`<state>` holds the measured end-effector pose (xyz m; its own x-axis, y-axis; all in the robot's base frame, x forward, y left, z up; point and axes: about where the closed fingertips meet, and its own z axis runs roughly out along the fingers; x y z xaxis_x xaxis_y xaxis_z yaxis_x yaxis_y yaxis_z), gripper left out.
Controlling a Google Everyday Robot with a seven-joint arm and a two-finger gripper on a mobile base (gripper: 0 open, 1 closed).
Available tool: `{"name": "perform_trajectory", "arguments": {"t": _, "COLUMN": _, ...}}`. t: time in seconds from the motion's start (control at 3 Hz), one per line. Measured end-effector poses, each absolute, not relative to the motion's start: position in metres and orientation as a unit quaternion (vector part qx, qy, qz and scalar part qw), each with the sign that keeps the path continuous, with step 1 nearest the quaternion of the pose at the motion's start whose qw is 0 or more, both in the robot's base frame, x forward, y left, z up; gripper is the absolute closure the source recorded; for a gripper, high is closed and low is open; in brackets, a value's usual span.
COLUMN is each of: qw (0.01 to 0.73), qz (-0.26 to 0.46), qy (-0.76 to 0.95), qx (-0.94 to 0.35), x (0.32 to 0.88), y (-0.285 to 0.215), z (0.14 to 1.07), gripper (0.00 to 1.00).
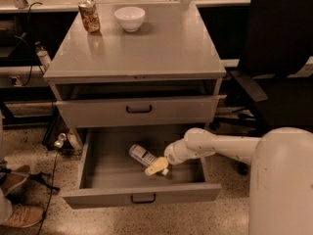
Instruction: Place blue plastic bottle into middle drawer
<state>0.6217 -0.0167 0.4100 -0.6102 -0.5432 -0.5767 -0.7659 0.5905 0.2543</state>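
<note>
You get warm, dim light from above. It leaves a soft sheen on the counter and deep shadow under its overhang. The gripper, low inside the open drawer, sits in muted shade.

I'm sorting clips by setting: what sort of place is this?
Probably an office or lab workspace: a grey metal drawer cabinet, a black office chair beside it, a speckled hard floor. The gripper is inside the open middle drawer, next to the blue plastic bottle.
</note>
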Motion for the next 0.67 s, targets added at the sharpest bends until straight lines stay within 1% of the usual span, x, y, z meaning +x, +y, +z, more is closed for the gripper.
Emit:
{"name": "perform_trajectory", "arguments": {"t": 0.33, "qw": 0.246, "qz": 0.218, "qy": 0.871, "qx": -0.365, "x": 0.619, "y": -0.045, "z": 0.433, "gripper": 0.0}}
{"name": "perform_trajectory", "arguments": {"t": 0.67, "qw": 0.279, "qz": 0.176, "qy": 0.883, "qx": -0.333, "x": 0.604, "y": -0.088, "z": 0.472, "gripper": 0.0}}
